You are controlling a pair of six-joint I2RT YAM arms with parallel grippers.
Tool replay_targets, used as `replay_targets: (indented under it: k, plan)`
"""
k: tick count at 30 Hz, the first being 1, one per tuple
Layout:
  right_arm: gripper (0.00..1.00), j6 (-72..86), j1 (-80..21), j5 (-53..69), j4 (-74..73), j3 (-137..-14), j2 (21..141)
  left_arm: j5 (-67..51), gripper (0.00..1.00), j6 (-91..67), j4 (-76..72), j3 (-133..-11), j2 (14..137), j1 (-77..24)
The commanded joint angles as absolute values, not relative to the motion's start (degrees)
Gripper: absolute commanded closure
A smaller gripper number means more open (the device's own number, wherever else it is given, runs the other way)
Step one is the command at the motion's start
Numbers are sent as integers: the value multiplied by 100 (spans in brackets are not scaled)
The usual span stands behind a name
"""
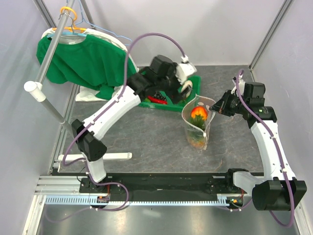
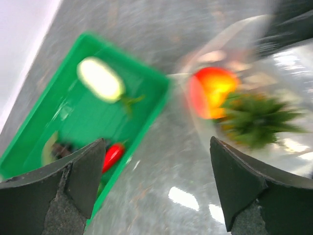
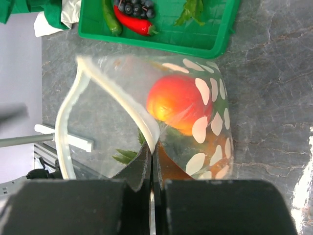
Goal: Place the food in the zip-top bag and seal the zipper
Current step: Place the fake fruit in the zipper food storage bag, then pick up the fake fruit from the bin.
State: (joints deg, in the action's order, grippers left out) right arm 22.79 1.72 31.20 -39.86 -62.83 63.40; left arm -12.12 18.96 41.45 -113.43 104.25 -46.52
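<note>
The zip-top bag, clear with white dots, stands upright with its mouth wide. My right gripper is shut on the zipper strip at the bag's rim and holds it up. Inside lie a red-orange round fruit and the pineapple's green spiky crown. My left gripper hangs open and empty above the table, between the bag and the green tray. In the tray lie a white oblong vegetable, a red chili, dark grapes and a green pepper.
The green tray sits just behind the bag. A green shirt hangs on a rack at the back left, with the rack's pole and white foot on the left side of the table.
</note>
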Motion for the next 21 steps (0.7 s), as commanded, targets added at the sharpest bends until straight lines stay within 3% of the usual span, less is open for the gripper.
replay_targets:
  k: [1,11,13,21]
  plan:
    - [100,2241,167,3164,-3797,-6574,6267,-1178,14,1573,4025,-11110,10195,-3886]
    - [100,2215,167,3146,-3806,-6398,6179,-652,33,2066,4227,-11135,11301,-3165]
    - [100,2188,167,3138,-3823,-6399,6161,-537,42,2004,4236,-11241,11600,-3059]
    - [100,2145,167,3138,-3823,-6328,6153,-88,43,1600,4245,-11636,12488,-2901]
